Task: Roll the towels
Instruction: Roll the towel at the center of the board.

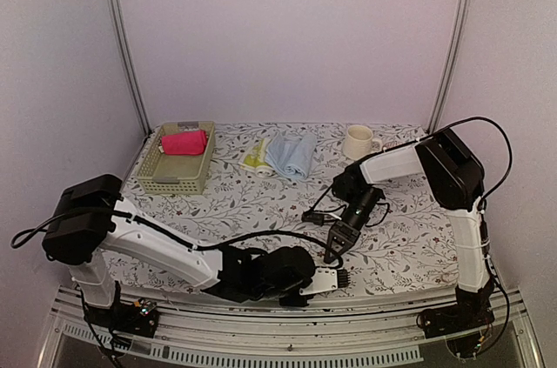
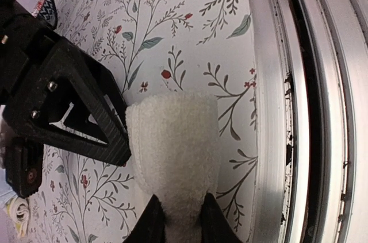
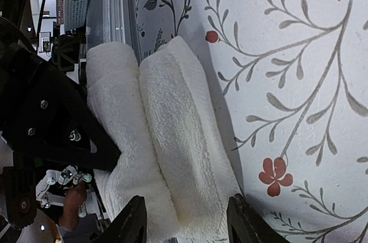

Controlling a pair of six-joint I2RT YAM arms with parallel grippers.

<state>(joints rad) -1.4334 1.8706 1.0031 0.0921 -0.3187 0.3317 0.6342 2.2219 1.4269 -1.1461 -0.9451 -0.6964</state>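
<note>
The cream-white towel [image 1: 325,280] lies partly rolled near the table's front edge. My left gripper [image 1: 312,279] is shut on one end of it; in the left wrist view the towel [image 2: 172,139] runs out from between the jaws [image 2: 179,221]. My right gripper [image 1: 336,255] is open and comes down from behind; in the right wrist view its jaws [image 3: 187,223] stand either side of the towel's folds [image 3: 178,139]. The hot pink towel [image 1: 184,142] lies in the basket. The light blue towel [image 1: 292,155] and the pale yellow-green towel [image 1: 255,157] lie at the back.
A pale green mesh basket [image 1: 174,178] stands at the back left and a cream mug [image 1: 358,141] at the back right. The metal rail of the table's front edge [image 2: 299,111] runs just beside the cream towel. Black cables [image 1: 318,216] trail by the right arm.
</note>
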